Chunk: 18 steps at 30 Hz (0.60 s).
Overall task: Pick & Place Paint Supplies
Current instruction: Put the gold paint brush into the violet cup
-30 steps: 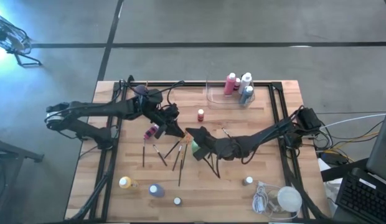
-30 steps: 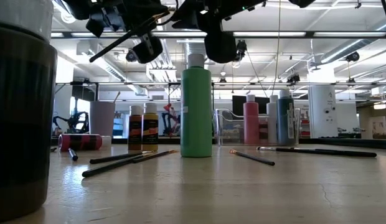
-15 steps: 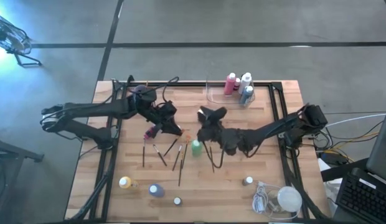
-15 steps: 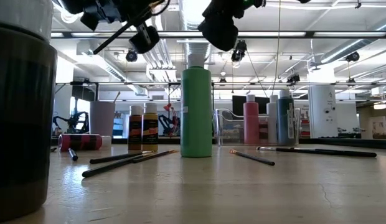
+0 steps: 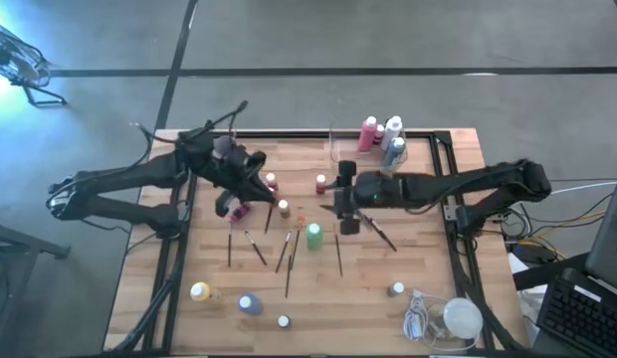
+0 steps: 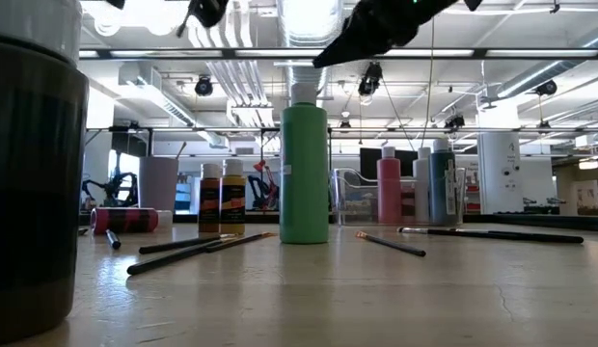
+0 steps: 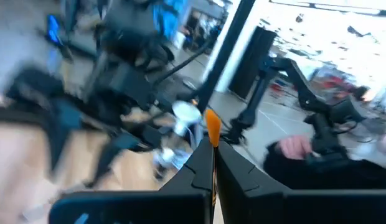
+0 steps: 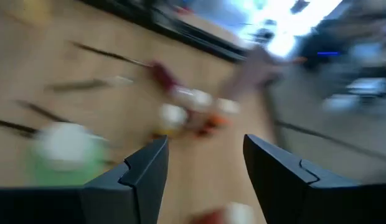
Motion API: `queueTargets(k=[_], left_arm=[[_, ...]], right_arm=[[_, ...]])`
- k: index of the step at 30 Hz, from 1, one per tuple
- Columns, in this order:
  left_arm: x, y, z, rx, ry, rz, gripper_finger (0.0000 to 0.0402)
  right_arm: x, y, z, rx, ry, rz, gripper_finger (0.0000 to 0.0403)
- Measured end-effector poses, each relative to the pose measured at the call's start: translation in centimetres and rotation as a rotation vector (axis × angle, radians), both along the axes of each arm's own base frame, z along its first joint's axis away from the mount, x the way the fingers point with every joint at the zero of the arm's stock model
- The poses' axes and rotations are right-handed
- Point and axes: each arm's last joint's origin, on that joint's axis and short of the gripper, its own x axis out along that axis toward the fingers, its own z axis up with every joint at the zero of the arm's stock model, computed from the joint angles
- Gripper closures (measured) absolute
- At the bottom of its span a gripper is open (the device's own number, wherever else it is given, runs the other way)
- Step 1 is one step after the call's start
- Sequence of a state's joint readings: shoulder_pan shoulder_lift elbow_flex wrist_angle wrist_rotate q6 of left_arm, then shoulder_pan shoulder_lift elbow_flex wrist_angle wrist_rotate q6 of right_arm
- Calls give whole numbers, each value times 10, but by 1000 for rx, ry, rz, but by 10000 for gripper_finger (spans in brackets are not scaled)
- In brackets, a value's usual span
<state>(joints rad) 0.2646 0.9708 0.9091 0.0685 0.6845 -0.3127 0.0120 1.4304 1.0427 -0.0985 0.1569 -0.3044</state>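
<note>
From above, the left gripper (image 5: 251, 171) sits left of centre, and its wrist view shows the jaws pinched on a thin paintbrush (image 7: 211, 134) with an orange tip. The right gripper (image 5: 345, 189) sits just right of centre; its wrist view shows the jaws apart with nothing between them. The green bottle (image 5: 313, 236) stands at the middle of the frame, and the level view shows it upright, loose paintbrushes (image 6: 188, 248) lying at its foot. Pink, white and blue bottles (image 5: 380, 134) stand in a clear tray (image 5: 340, 151) at upper right.

The wooden table (image 5: 428, 249) stands on a grey floor; the level view opens onto a bright workshop behind.

A second ago the right gripper was at the green bottle; it has since moved up and right.
</note>
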Motion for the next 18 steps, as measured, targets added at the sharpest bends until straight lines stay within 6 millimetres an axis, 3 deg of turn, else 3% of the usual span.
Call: queueTargets(k=[3, 9, 18], left_arm=[[-7, 1, 11, 87, -73, 109, 396], [-23, 5, 23, 246, -125, 432, 396], [-48, 14, 27, 380, -36, 960, 396]], right_arm=[[-11, -11, 4, 74, -27, 13, 211], [-30, -31, 0, 74, -82, -159, 230], [-54, -51, -25, 122, -240, -357, 259]])
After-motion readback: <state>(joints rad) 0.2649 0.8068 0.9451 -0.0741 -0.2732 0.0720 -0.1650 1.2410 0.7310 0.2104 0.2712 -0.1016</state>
